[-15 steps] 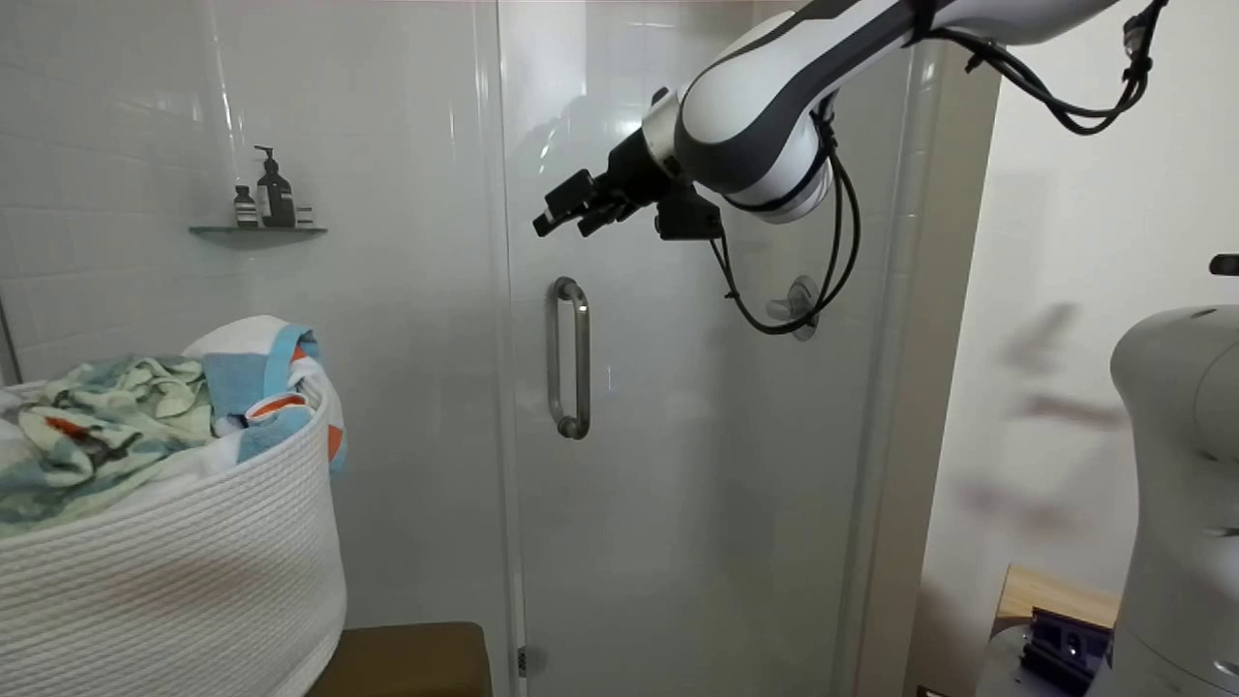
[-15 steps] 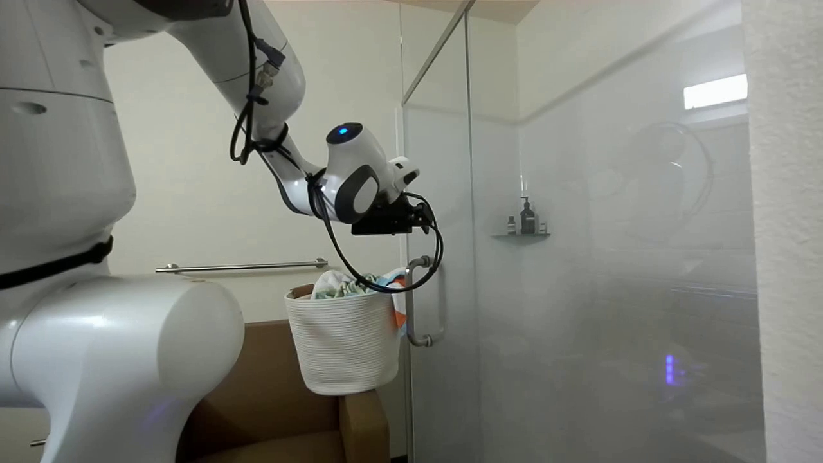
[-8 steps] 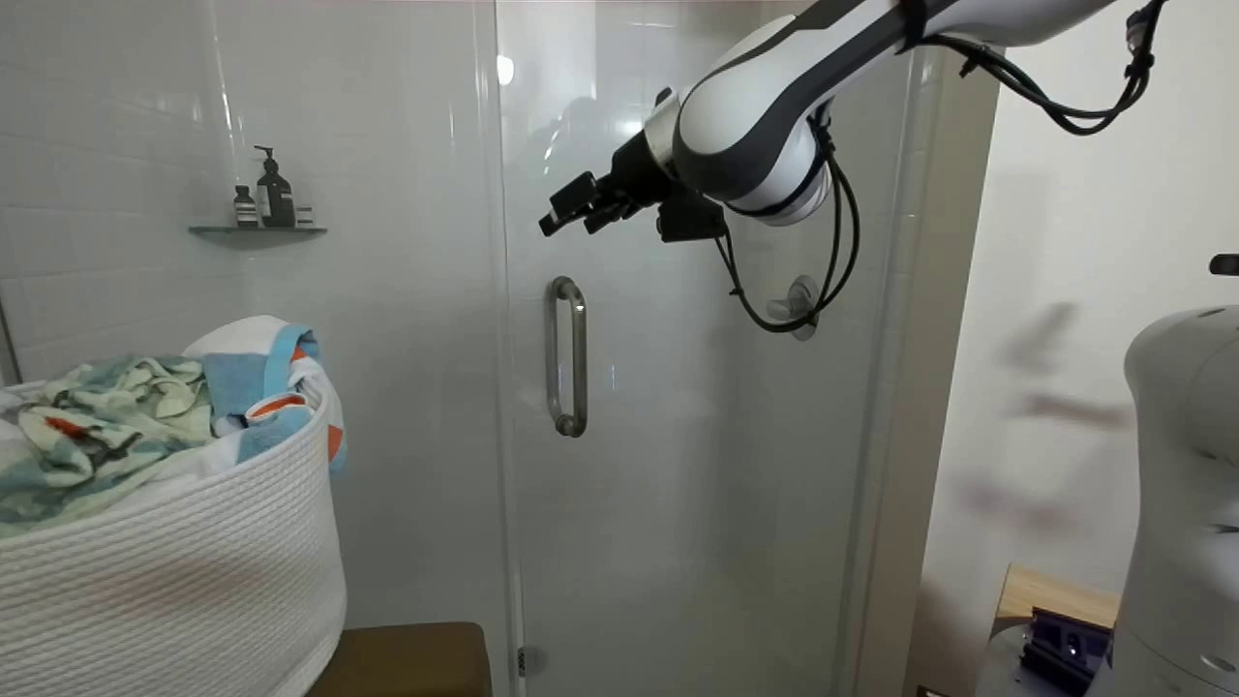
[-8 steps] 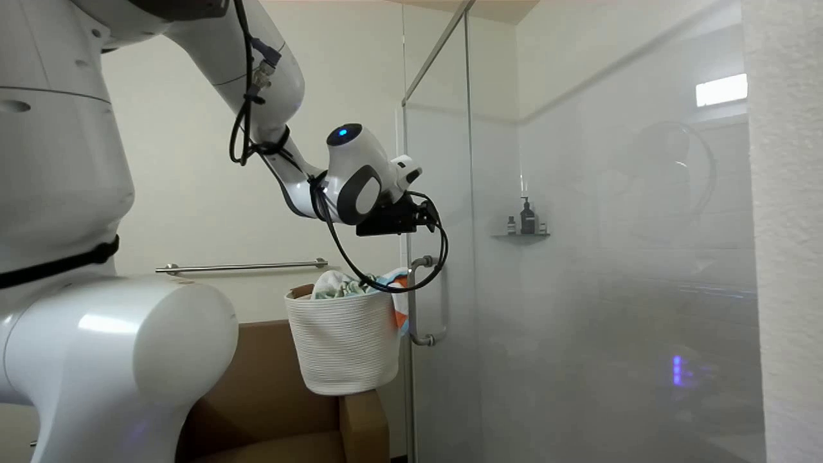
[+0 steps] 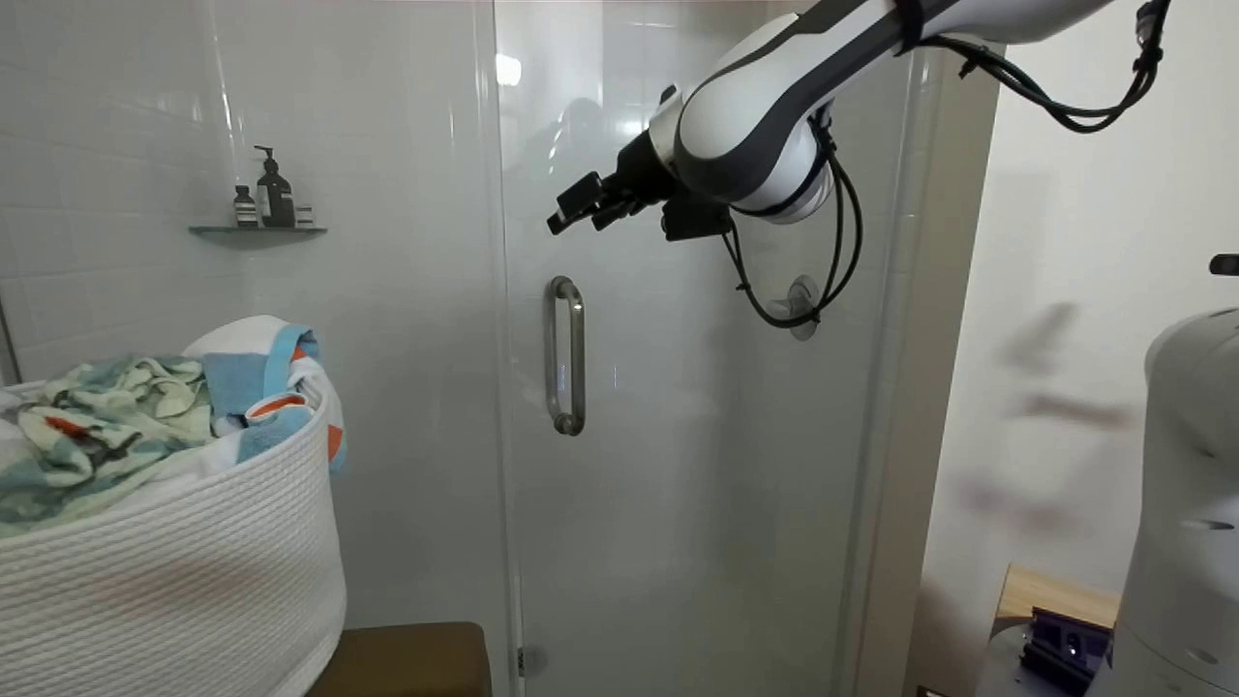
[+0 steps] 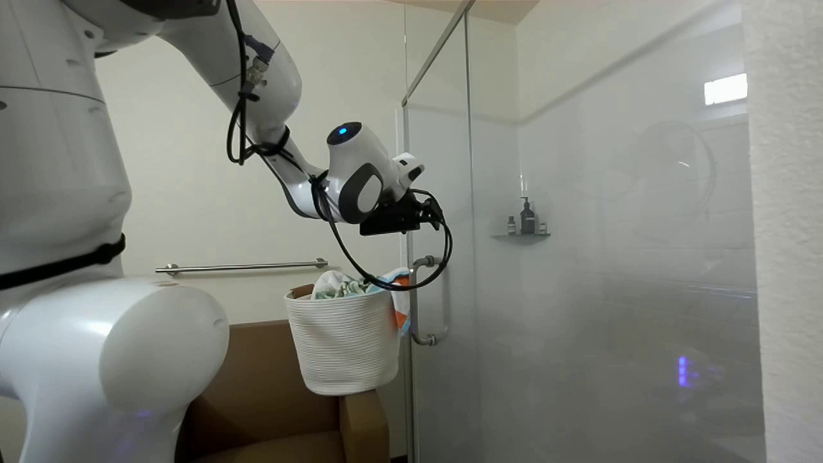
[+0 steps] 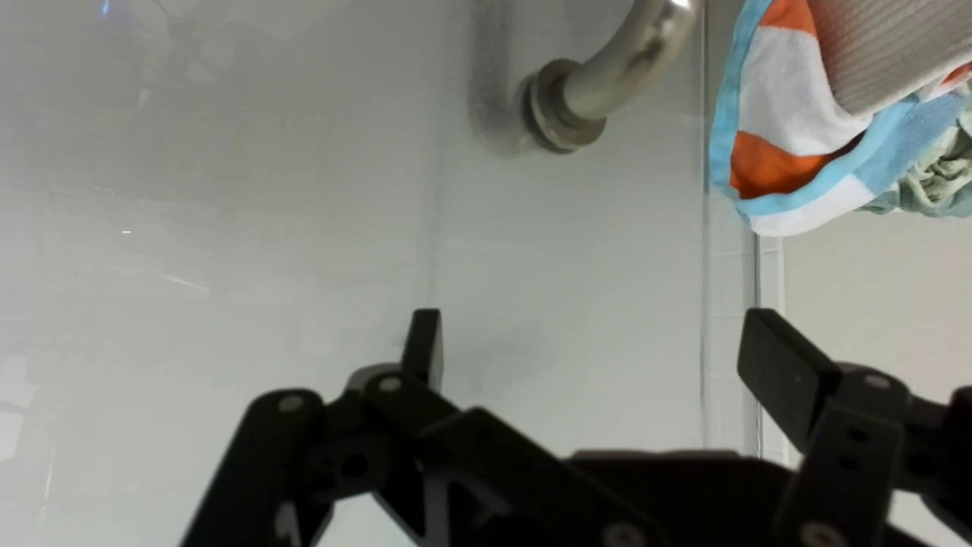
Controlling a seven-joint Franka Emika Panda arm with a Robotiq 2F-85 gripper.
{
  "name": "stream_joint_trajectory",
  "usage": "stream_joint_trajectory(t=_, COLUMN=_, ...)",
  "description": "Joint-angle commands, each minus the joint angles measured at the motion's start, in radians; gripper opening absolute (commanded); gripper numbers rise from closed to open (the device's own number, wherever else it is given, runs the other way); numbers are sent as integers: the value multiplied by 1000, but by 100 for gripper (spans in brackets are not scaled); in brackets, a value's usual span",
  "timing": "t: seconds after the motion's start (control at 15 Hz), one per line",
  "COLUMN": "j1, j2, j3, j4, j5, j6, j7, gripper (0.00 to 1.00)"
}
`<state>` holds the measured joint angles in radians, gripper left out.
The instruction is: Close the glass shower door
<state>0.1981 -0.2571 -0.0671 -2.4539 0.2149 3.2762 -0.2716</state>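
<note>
The glass shower door (image 5: 697,465) is a tall clear panel with a chrome bar handle (image 5: 577,358). It also shows in another exterior view (image 6: 578,386), its handle (image 6: 429,339) beside the basket. The door's handle edge lies close to the fixed glass panel (image 5: 416,465); I cannot tell whether a gap remains. My gripper (image 5: 578,223) is in front of the door, a little above the handle. In the wrist view my gripper (image 7: 592,334) has its fingers wide apart with nothing between them, glass behind. One handle end (image 7: 562,106) shows above the fingers there. Whether I touch the glass is unclear.
A white basket (image 5: 213,571) with towels (image 5: 126,407) stands on a brown chair (image 6: 270,386) near the door's handle edge. A corner shelf (image 5: 256,230) with bottles and a shower valve (image 5: 803,308) show through the glass. A towel rail (image 6: 244,267) is on the wall.
My gripper has moved slightly, to the right in both exterior views. The door's handle has shifted a little, so the door has swung slightly towards the shower. Light reflections on the glass have shifted.
</note>
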Motion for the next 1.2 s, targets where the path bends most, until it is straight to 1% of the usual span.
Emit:
stream_joint_trajectory(t=0.0, j1=-88, j2=1, j3=62, j4=-18, j5=-94, j6=42, j7=77, gripper=100)
stream_joint_trajectory(t=0.13, j1=-116, j2=-1, j3=77, j4=-19, j5=-133, j6=46, j7=99, gripper=100)
stream_joint_trajectory(t=0.2, j1=-145, j2=-1, j3=111, j4=-15, j5=-92, j6=44, j7=62, gripper=100)
stream_joint_trajectory(t=1.13, j1=-440, j2=-24, j3=382, j4=-23, j5=-81, j6=60, j7=73, gripper=100)
